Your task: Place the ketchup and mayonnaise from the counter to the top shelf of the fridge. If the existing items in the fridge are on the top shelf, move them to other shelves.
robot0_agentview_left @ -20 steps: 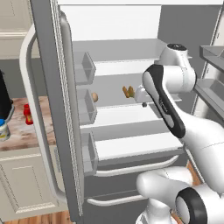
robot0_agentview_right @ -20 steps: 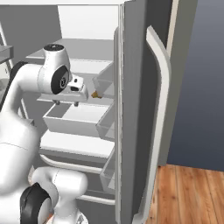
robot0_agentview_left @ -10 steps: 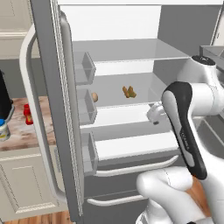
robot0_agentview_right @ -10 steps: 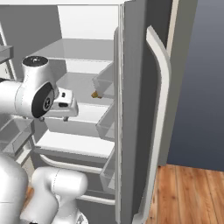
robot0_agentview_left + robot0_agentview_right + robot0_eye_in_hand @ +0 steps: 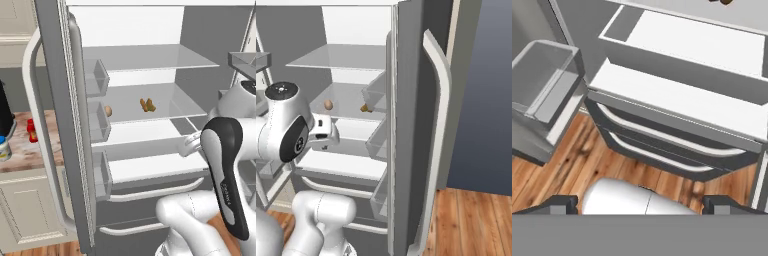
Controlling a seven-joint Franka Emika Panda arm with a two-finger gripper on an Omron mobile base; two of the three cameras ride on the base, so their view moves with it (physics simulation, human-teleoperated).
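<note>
In the left base view the fridge (image 5: 150,125) stands open, its top shelf (image 5: 150,57) bare, the orange-brown lumps (image 5: 147,105) and the tan ball (image 5: 108,110) on the shelf below, while the ketchup (image 5: 32,131) and mayonnaise (image 5: 4,148) stand on the table (image 5: 40,150) behind the door (image 5: 57,125). In the right base view the ball (image 5: 328,104) and lumps (image 5: 365,107) sit beyond the white arm (image 5: 286,130). In the hand view the fingers (image 5: 641,204) are spread wide and hold nothing, above the wood floor (image 5: 572,165) before the drawers (image 5: 677,145), a door bin (image 5: 542,80) at left.
</note>
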